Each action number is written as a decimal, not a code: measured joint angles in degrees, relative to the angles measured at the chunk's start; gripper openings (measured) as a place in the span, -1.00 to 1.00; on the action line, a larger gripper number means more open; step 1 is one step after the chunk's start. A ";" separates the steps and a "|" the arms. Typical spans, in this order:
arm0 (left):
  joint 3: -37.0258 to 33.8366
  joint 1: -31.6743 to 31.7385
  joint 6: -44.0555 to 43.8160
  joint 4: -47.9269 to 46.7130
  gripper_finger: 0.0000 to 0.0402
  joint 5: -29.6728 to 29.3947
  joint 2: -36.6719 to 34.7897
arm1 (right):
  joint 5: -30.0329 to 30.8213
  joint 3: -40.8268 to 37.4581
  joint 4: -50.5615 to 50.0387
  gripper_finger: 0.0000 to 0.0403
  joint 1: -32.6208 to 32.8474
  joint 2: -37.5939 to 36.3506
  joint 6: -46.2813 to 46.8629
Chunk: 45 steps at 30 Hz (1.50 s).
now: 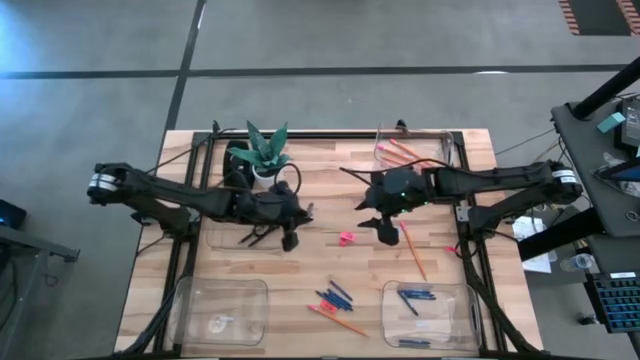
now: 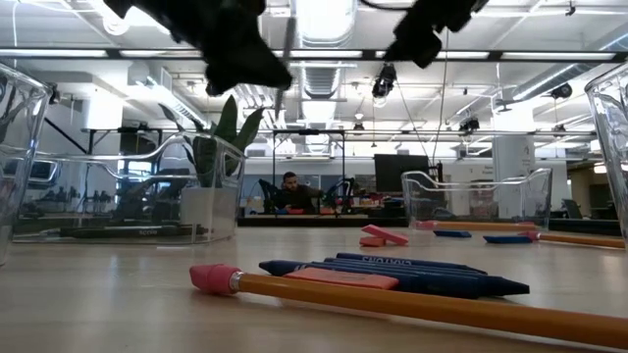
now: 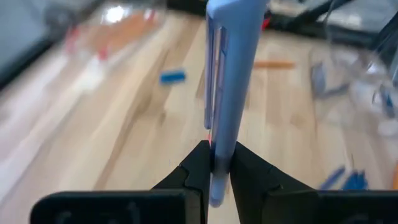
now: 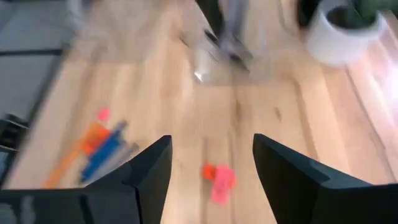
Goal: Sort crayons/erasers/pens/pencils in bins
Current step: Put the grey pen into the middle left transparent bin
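Note:
My left gripper [image 1: 290, 237] hangs above the table's middle left, near the far left bin [image 1: 222, 238], shut on a light blue pen [image 3: 231, 68]. My right gripper [image 1: 384, 226] is open above the table's middle right. Its fingers stand apart over two pink erasers [image 4: 217, 177], one resting tilted on the other. An orange pencil [image 1: 412, 250] lies near them. More pencils lie in the far right bin [image 1: 440, 150]. Blue sticks and another pencil [image 1: 335, 298] lie at the near middle. My left gripper pinches the light blue pen between its two fingers [image 3: 200, 169], near one end of the pen [image 3: 219, 163]. The pen runs forward along the fingers, and most of its length sticks out past the fingertips. It is lifted clear of the table.
A potted plant [image 1: 262, 155] stands at the far edge behind my left arm. The near right bin [image 1: 470, 315] holds blue sticks. The near left bin [image 1: 190, 300] holds something small. In the low view a pencil [image 2: 412, 306] and blue crayons [image 2: 392, 273] lie close to the near edge.

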 joint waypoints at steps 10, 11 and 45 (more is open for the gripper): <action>-0.40 -0.13 -15.22 -28.35 -0.84 0.02 -11.46 | 14.00 -8.87 -9.07 0.07 -0.04 -0.08 10.72; -0.40 -0.13 -16.92 -31.12 -0.84 0.04 -11.98 | 13.98 -9.54 -9.66 0.07 -0.04 -0.06 11.90; -4.88 -0.14 -18.90 -46.24 -0.84 5.07 7.92 | 10.36 -25.27 -28.85 0.07 -0.02 -0.08 48.01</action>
